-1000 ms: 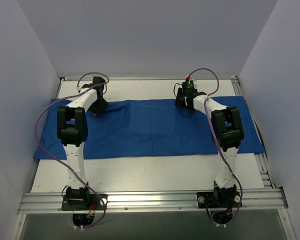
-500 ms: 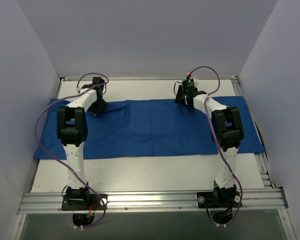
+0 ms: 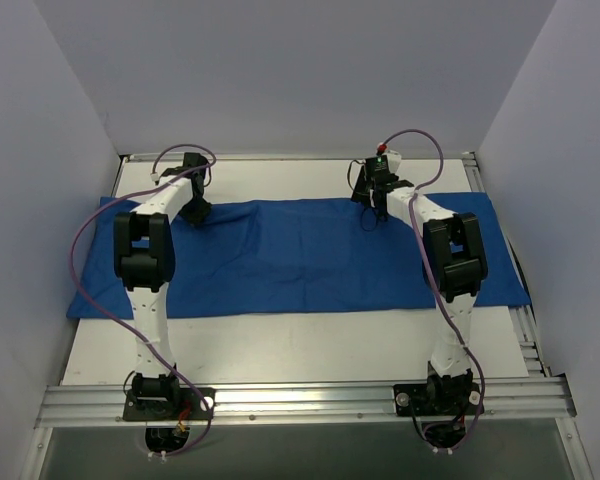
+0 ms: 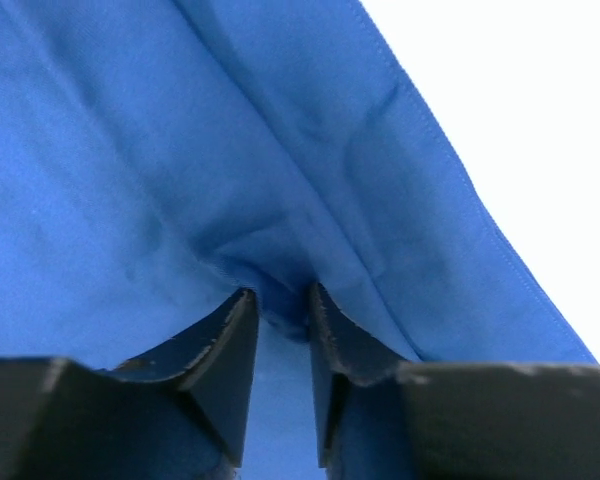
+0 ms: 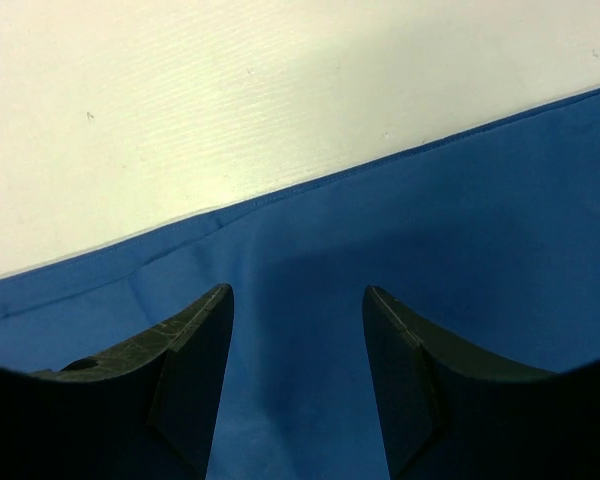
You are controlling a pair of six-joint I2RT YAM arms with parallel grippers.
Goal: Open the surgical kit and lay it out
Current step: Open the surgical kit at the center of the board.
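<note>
The blue cloth wrap point(image 3: 300, 265) lies as a long folded band across the white table point(image 3: 280, 345), none of its contents showing. The left gripper point(image 4: 283, 300) is narrow, with a pucker of cloth near the far edge caught between its tips. The right gripper point(image 5: 298, 295) hangs wide apart over that hem. Best both pinch the top layer only, then lift evenly. Pale walls point(image 3: 280, 80) box the table in

Left claw point(image 4: 280, 292) closing, right claw point(image 5: 298, 290) parted, both extended forward
</note>
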